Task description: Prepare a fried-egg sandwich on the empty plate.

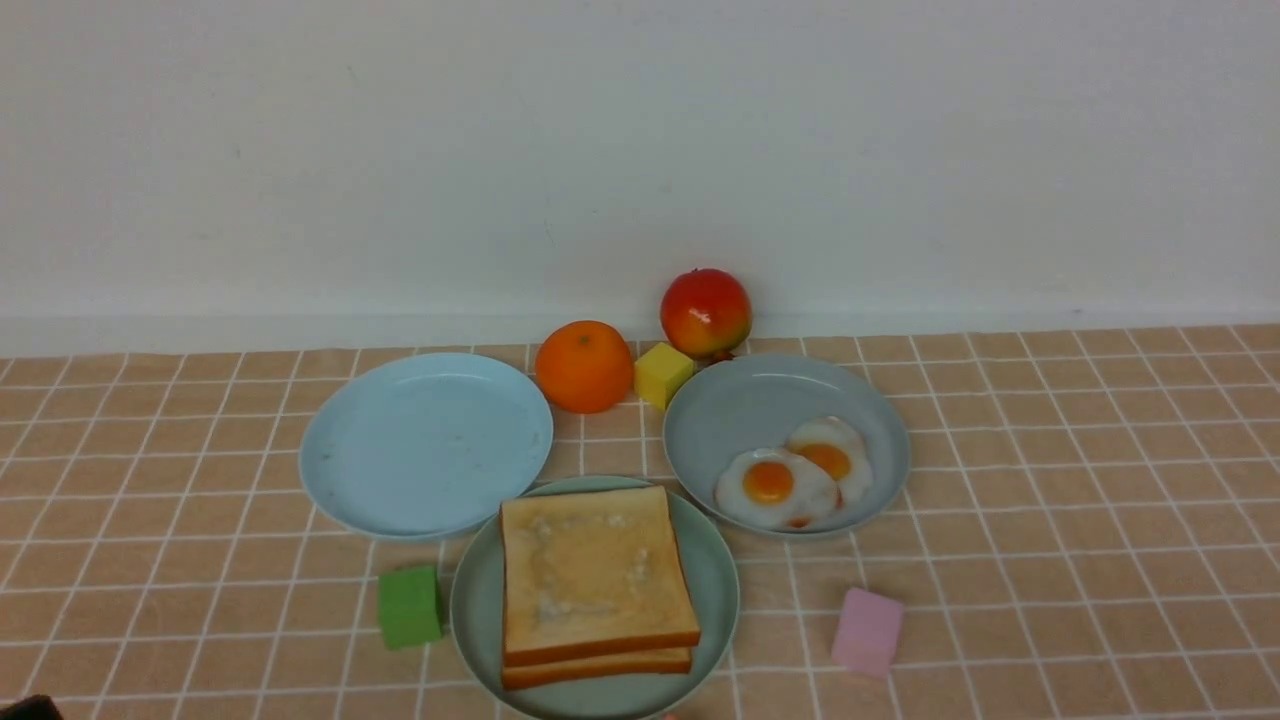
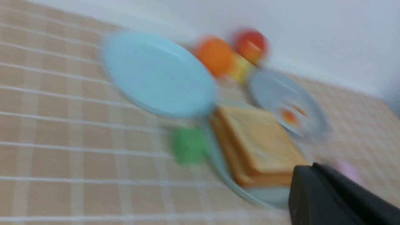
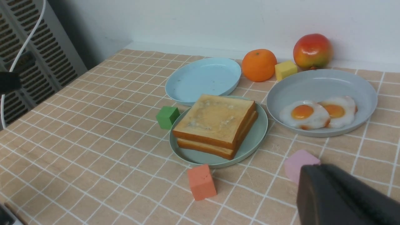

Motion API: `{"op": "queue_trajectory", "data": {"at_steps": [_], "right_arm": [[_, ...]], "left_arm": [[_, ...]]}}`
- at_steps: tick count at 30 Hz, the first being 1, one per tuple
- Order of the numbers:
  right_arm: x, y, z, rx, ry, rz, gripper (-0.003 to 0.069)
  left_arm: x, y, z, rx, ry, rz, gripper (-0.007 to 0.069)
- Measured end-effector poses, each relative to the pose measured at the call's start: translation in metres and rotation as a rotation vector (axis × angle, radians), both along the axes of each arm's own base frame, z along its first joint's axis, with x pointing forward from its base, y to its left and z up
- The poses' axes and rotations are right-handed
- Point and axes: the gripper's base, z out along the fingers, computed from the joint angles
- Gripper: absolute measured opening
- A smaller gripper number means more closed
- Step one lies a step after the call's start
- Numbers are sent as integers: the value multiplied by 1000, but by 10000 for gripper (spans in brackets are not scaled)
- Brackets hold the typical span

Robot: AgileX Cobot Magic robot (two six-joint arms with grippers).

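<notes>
Golden toast stack (image 1: 596, 578) within mint plate (image 1: 472, 610) rim; both arms' fingers closed, empty.

Lab test bench, checked cloth (image 1: 1050, 500), toy food, foam blocks (image 1: 866, 631)

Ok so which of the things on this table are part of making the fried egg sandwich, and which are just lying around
Part of the job:
- two stacked toast slices
- mint-green plate under them
- two fried eggs on the grey-blue plate

Just lying about:
- light blue plate
- orange
- red apple
- yellow cube
- green cube
- pink cube
- salmon cube
</notes>
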Motion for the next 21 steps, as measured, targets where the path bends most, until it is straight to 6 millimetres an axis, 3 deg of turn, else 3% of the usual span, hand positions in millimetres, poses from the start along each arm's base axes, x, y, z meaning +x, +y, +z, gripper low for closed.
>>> {"op": "queue_trajectory", "data": {"at_steps": [3,4,6,11,21], "right_arm": [[0,0,0,-1,1,0,0],[0,0,0,-1,1,0,0],[0,0,0,-1,1,0,1],[0,0,0,-2,2,0,2],[0,0,0,-2,2,0,10]], "left_arm": [[5,7,-29,40,-30,111,-13],[7,10,-46,69,-7,151,-13],[7,12,-60,93,45,177,-13],[6,14,-69,197,90,170,-13],[6,14,-69,222,87,165,-11]]}}
